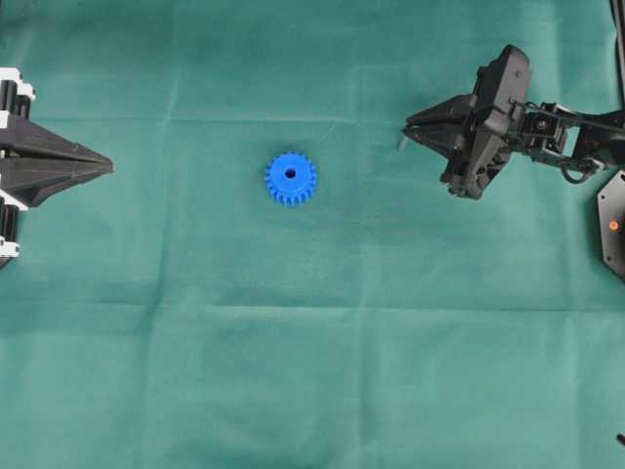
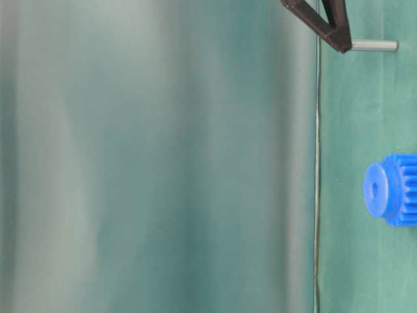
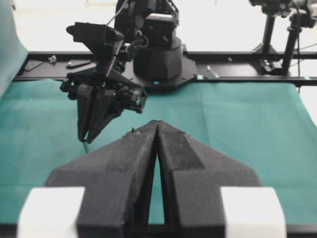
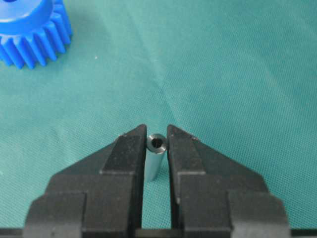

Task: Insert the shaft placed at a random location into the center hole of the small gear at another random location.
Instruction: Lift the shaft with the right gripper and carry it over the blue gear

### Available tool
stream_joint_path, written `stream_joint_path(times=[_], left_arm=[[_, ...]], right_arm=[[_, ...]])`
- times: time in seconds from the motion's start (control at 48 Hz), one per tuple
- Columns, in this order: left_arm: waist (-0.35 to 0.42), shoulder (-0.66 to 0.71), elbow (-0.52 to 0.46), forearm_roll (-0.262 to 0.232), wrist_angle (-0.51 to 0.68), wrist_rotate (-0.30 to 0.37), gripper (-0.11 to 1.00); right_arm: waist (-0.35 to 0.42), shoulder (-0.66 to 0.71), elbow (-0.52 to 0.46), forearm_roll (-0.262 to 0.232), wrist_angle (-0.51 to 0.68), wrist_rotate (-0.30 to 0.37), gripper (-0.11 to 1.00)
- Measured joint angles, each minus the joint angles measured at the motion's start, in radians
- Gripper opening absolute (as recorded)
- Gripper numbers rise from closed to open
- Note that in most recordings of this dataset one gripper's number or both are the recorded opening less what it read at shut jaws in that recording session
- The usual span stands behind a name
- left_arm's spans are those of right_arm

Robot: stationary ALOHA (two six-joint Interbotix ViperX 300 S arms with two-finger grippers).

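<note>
my right gripper (image 4: pixel 156 144) pinches the shaft (image 4: pixel 154 157) near its tip — end left poking down toward the table; my left gripper (image 3: pixel 157 130) sits closed, empty.

bright blue toothed plastic gear (image 1: pixel 290 178) with dark round centre hole (image 1: pixel 290 174) | short grey metal pin (image 4: pixel 155 157), shiny silver end | matte black gripper (image 4: pixel 157 144) fingers | plain green woven cloth (image 1: pixel 312 342), faint creases
</note>
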Motion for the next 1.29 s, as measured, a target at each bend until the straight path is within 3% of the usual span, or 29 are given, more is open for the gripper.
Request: stream_joint_path(times=[0.562,0.979,1.291], left_arm=[[0.002,0.0,0.0,0.0,0.002,0.0,0.0],[0.0,0.0,-0.002,0.0,0.003,0.0,0.0],[0.0,0.0,0.0,0.0,0.003,0.0,0.0]], right_arm=[[0.009,-0.222,-0.066,-0.031,0.264,0.0,0.12],[0.02,-0.216,-0.078,-0.031,0.267,0.0,0.12],[0.086,-0.092,-0.199,-0.031,0.267,0.0,0.12]])
